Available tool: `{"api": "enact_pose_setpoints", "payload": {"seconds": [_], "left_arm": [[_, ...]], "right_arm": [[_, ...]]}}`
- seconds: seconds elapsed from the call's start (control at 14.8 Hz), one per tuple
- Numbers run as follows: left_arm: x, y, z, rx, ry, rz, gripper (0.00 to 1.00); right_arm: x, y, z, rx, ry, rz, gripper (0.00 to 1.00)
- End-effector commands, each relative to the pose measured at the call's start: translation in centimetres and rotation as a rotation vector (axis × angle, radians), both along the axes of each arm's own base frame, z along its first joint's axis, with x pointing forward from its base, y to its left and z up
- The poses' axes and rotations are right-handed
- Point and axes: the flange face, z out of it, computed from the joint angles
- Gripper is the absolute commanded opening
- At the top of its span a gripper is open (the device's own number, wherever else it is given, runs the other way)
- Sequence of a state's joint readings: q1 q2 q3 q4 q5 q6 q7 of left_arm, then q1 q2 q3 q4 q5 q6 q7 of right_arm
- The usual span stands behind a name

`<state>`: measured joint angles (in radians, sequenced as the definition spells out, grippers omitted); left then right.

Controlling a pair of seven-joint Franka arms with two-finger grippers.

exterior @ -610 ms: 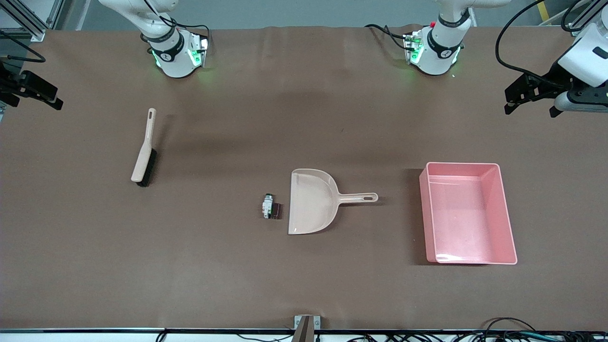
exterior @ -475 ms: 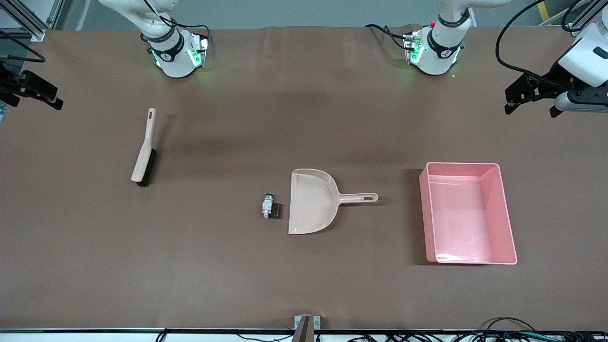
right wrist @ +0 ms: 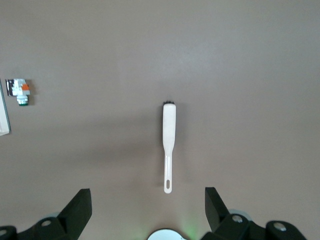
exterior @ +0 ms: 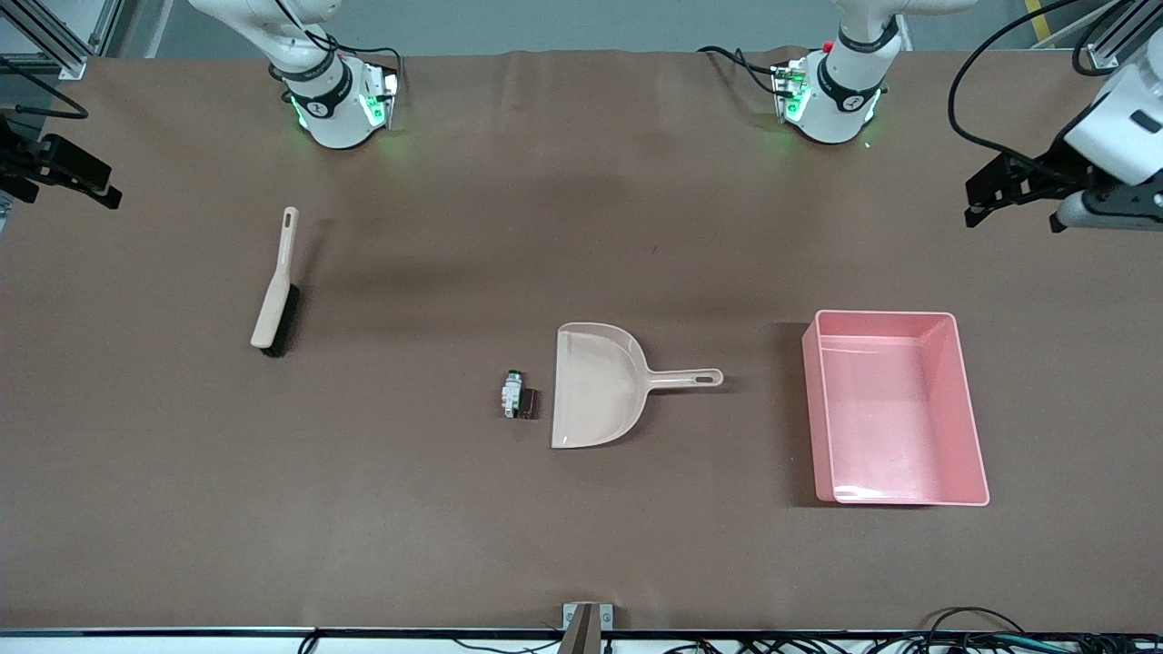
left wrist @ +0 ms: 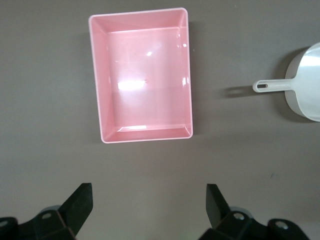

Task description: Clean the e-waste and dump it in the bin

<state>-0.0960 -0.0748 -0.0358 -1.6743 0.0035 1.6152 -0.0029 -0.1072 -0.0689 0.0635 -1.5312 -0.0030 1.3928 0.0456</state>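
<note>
Both hands stood wide and empty: left hand (exterior: 1013, 195) high near the bin (exterior: 963, 409), right hand (exterior: 68, 177) near the brush (exterior: 275, 304). E-waste (exterior: 516, 396) lay just beside the dustpan (exterior: 595, 381) mouth. I judged brush handle first, sweeping gently.

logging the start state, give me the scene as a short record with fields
e-waste: on the table, beside the dustpan's wide mouth, toward the right arm's end
dustpan: empty, handle pointing toward the bin
bin: pink tub toward the left arm's end, nothing in it
brush: lying flat toward the right arm's end, untouched
left gripper: open, holding nothing, up over the table near the bin
right gripper: open, holding nothing, up over the table near the brush
</note>
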Motion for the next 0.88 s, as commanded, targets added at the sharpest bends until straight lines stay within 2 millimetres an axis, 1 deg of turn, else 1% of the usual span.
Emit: {"api": "enact_pose_setpoints", "payload": {"seconds": [0.0, 0.14, 0.27, 0.34, 0.41, 0.47, 0.61, 0.75, 0.81], "left_arm": [[2.1, -4.4, -2.7, -0.009, 0.014, -0.077, 1.0], [2.7, -8.6, -5.1, -0.011, 0.028, -0.149, 1.0], [3.5, -12.4, -7.9, -0.024, 0.027, -0.213, 1.0], [3.9, -14.2, -9.4, -0.033, 0.025, -0.243, 1.0], [4.3, -15.6, -10.5, -0.046, 0.014, -0.264, 1.0], [4.7, -16.9, -11.7, -0.059, 0.004, -0.282, 1.0], [5.2, -19.1, -14.0, -0.051, 0.003, -0.323, 1.0], [5.6, -22.4, -17.1, -0.005, 0.022, -0.402, 1.0], [6.0, -24.0, -18.3, 0.015, 0.024, -0.442, 1.0]], "right_arm": [[-0.9, 0.4, -1.4, 0.007, 0.089, -0.01, 1.0], [-0.9, 0.4, -5.2, 0.013, 0.157, -0.009, 1.0], [-0.4, 0.0, -8.6, 0.015, 0.16, -0.013, 1.0], [-0.5, -1.0, -11.0, 0.023, 0.181, -0.036, 1.0], [-0.6, -1.2, -13.4, 0.024, 0.196, -0.041, 1.0], [-1.2, -1.1, -15.7, 0.024, 0.202, -0.039, 1.0], [-2.3, -0.8, -18.8, 0.019, 0.186, -0.023, 1.0], [-3.0, -0.6, -21.2, 0.019, 0.195, -0.021, 1.0], [-3.5, -0.5, -23.1, 0.018, 0.192, -0.018, 1.0]]}}
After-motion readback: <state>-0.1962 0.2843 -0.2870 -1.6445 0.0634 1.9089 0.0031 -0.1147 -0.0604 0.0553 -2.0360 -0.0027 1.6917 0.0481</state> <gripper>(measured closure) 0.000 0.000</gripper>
